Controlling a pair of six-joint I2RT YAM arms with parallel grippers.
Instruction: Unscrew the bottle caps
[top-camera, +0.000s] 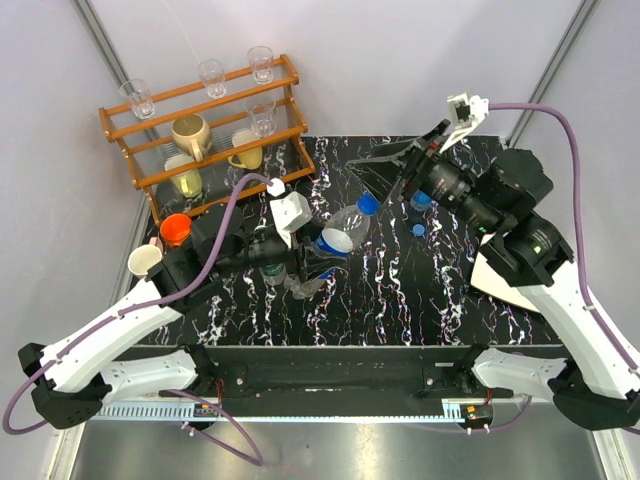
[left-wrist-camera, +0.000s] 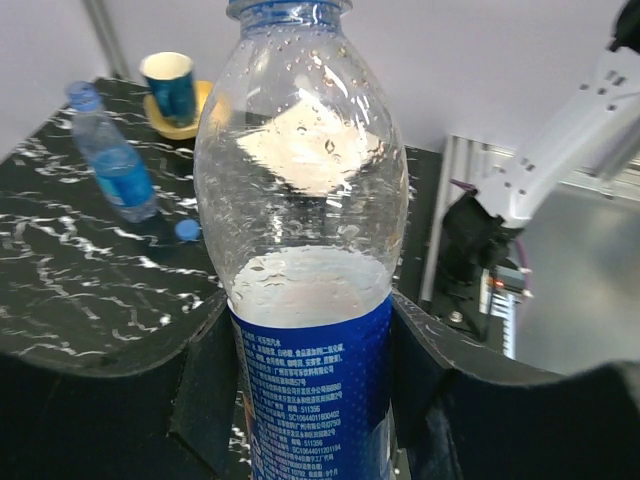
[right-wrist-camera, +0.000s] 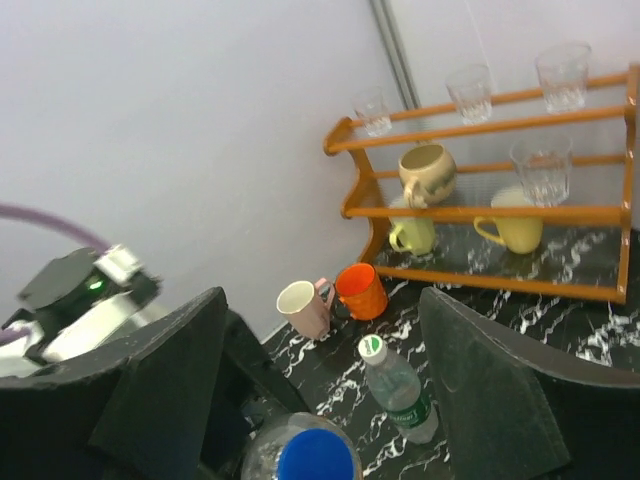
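Note:
My left gripper (left-wrist-camera: 310, 310) is shut on a clear bottle with a blue label (left-wrist-camera: 305, 250), one finger pressed against each side of the label. In the top view this bottle (top-camera: 345, 232) tilts toward the upper right, with its blue cap (top-camera: 369, 203) on. My right gripper (right-wrist-camera: 322, 300) is open just beyond that cap (right-wrist-camera: 318, 455), its fingers spread wide and touching nothing. A clear bottle with a green label (right-wrist-camera: 395, 385) stands capped on the table. A translucent blue bottle (left-wrist-camera: 110, 160) stands farther off, with a loose blue cap (left-wrist-camera: 187, 229) lying next to it.
A wooden rack (top-camera: 200, 130) with glasses and mugs fills the back left corner. A pink cup (right-wrist-camera: 305, 308) and an orange cup (right-wrist-camera: 360, 290) stand by the left wall. A blue cup on a yellow saucer (left-wrist-camera: 172, 88) and a white plate (top-camera: 500, 280) are on the right.

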